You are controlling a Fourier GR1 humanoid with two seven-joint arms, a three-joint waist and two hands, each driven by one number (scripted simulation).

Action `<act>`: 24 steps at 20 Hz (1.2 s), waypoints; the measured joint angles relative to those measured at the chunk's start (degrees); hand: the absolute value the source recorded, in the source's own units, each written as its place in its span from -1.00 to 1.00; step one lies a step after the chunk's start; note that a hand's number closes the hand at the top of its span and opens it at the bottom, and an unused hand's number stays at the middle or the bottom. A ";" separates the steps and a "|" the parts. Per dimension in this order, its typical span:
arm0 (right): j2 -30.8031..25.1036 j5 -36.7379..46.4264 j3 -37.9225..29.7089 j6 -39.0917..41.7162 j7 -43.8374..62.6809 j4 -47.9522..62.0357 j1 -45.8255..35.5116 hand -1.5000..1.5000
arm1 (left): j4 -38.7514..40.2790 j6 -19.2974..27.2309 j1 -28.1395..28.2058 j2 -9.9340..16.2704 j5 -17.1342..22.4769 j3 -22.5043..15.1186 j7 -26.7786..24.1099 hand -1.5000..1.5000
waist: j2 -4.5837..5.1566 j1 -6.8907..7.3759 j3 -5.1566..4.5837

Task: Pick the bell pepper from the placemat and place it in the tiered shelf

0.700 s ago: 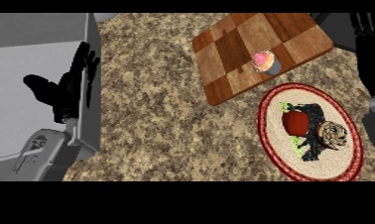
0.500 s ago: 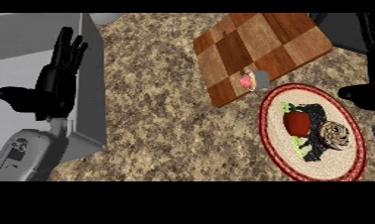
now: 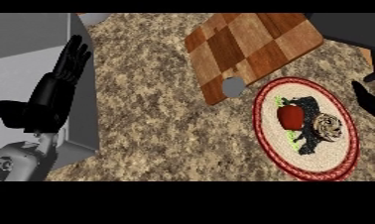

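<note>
Bell pepper (image 3: 290, 116) sat on the round placemat (image 3: 271, 141), not held.
Left hand (image 3: 67, 65) rested open at left edge, fingers straight up. Right hand (image 3: 363, 98) barely showed at right edge; finger state couldn't be told.

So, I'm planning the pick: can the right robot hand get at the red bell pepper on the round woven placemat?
Probably yes. The red bell pepper sits uncovered on the round woven placemat, beside a brown roll, and the right robot hand shows at the right edge.

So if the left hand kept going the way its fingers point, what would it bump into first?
Probably nothing: the left hand points up the view along the grey block, far from the bell pepper.
</note>
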 measured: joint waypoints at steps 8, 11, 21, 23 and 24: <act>9.42 -1.91 -5.53 -3.51 -14.77 0.16 8.11 -1.00 | 0.96 -0.85 -1.14 -1.39 -2.63 -2.92 1.48 0.00 | -1.07 1.25 -0.18; 7.53 -1.18 -3.11 0.70 -13.60 -1.31 11.27 -1.00 | 0.53 -1.10 -1.14 -1.74 -2.95 -3.30 2.00 0.00 | -1.16 1.85 -0.35; -6.64 6.89 5.43 3.94 8.72 -12.45 13.45 -1.00 | 0.55 -1.44 -2.35 -2.76 -4.80 -4.07 3.48 0.00 | -1.05 3.04 -0.79; -9.44 9.09 7.97 4.92 13.94 -14.29 13.38 -1.00 | -0.03 -1.65 -2.09 -2.98 -4.88 -4.25 3.36 0.00 | -0.99 3.49 -0.87; -10.98 9.88 9.18 6.00 16.48 -15.24 13.62 -1.00 | -0.26 -1.66 -2.03 -3.00 -4.98 -4.27 3.51 0.00 | -0.97 3.58 -0.90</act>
